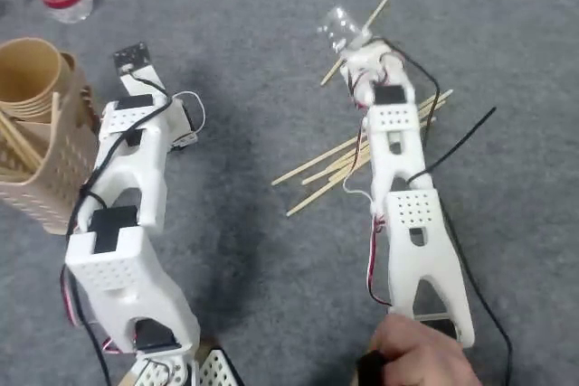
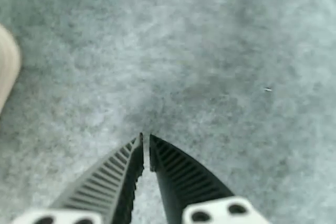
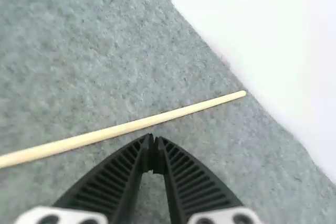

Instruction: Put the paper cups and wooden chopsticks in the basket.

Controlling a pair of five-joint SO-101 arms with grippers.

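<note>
Paper cups (image 1: pixel 32 74) and some chopsticks (image 1: pixel 16 142) sit in the basket (image 1: pixel 54 178). Far from the basket, loose chopsticks (image 1: pixel 335 167) remain; the right gripper (image 3: pixel 153 145) is closed and empty near one chopstick (image 3: pixel 173 114), and the left gripper (image 2: pixel 145 142), beside the basket, is closed and empty

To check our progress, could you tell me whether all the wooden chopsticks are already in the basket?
No, several wooden chopsticks lie loose on the grey mat, outside the basket.
</note>
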